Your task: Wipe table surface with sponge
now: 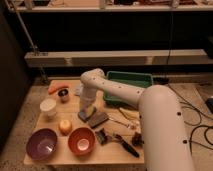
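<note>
A dark grey rectangular sponge (99, 119) lies on the wooden table (112, 152), near its middle. My gripper (85, 114) hangs at the end of the white arm (95, 82), low over the table. It sits right at the sponge's left end, touching it or nearly so. The arm reaches in from the lower right, and its large white body covers the table's right side.
A green tray (128, 82) stands at the back right. A carrot (57, 88), a small dark cup (63, 95) and a white cup (48, 106) are at the left. A yellow fruit (65, 126), purple bowl (41, 143), orange bowl (81, 141) and black tools (120, 141) line the front.
</note>
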You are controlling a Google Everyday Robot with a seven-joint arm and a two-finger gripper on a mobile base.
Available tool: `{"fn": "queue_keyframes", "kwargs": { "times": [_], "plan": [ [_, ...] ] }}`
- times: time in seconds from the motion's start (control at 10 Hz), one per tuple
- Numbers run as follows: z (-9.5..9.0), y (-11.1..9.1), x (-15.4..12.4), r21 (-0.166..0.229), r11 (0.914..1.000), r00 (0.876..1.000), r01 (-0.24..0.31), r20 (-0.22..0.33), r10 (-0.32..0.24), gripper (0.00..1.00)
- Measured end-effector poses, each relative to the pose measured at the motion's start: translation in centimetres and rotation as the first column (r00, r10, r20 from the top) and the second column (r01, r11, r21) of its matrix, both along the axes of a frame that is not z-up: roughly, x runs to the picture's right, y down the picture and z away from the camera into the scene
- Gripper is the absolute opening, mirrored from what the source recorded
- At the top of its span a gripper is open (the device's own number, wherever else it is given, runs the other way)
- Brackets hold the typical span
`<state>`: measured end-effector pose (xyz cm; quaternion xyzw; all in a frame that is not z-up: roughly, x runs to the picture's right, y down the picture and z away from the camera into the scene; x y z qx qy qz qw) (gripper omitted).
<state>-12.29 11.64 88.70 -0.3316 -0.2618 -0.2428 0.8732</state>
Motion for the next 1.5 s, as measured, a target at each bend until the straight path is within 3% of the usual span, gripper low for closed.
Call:
{"fn": "queue_keyframes", "kwargs": {
  "times": [0.5, 0.7, 1.2, 1.5],
  "plan": [
    [2.9, -4.7, 0.6, 0.022, 0.9995, 0.999, -0.023, -0.038, 0.024, 0.0],
    [4.1, -5.7, -0.7, 0.02, 0.9996, 0.999, -0.022, -0.033, 0.023, 0.0],
    [2.3, -5.5, -5.9, 0.038, 0.9987, 0.998, 0.035, 0.051, -0.036, 0.0],
    [-0.3, -2.3, -5.9, 0.023, 0.9975, 0.994, 0.066, 0.084, -0.068, 0.0]
  ]
}}
